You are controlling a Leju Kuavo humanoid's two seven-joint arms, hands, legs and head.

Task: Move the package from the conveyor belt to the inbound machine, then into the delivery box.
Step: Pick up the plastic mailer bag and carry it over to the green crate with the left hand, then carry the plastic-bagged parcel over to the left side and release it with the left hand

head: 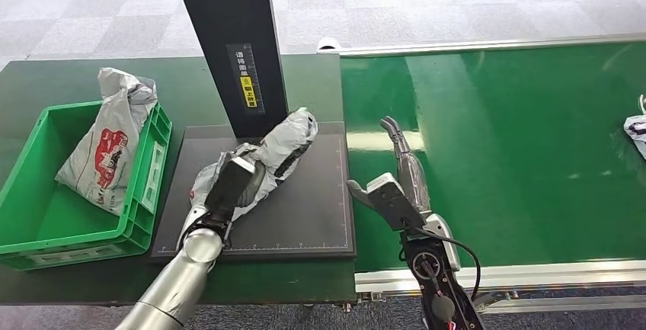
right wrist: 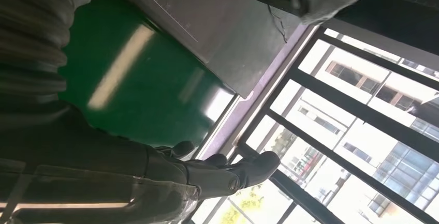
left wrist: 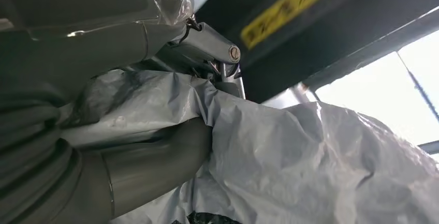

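At the far left a green box [head: 46, 216] sits on the dark table, with a grey bag [head: 107, 147] printed in red leaning inside it against the right wall. Just right of the box lies the black machine plate [head: 312, 216], with a black post [head: 228, 40] rising from its far edge and carrying a yellow-and-white label [head: 247, 78].

The package [head: 282, 147] — a crumpled grey plastic bag with dark markings — is held up above the plate, slanting from near left to far right, its far end just beside the post. The left hand [head: 232, 181] holds the package's near end; in the left wrist view its thumb [left wrist: 155, 167] and fingers [left wrist: 207, 43] close around the grey plastic [left wrist: 321, 167], gripping it.

Right of the plate runs the green belt [head: 518, 147]. The right hand [head: 396, 185] hovers above the belt's left edge, holding nothing — fingers stretched out away from the robot, thumb splayed toward the plate. At the belt's far right edge, well apart, another grey bag [head: 636, 132] is partly cut off.
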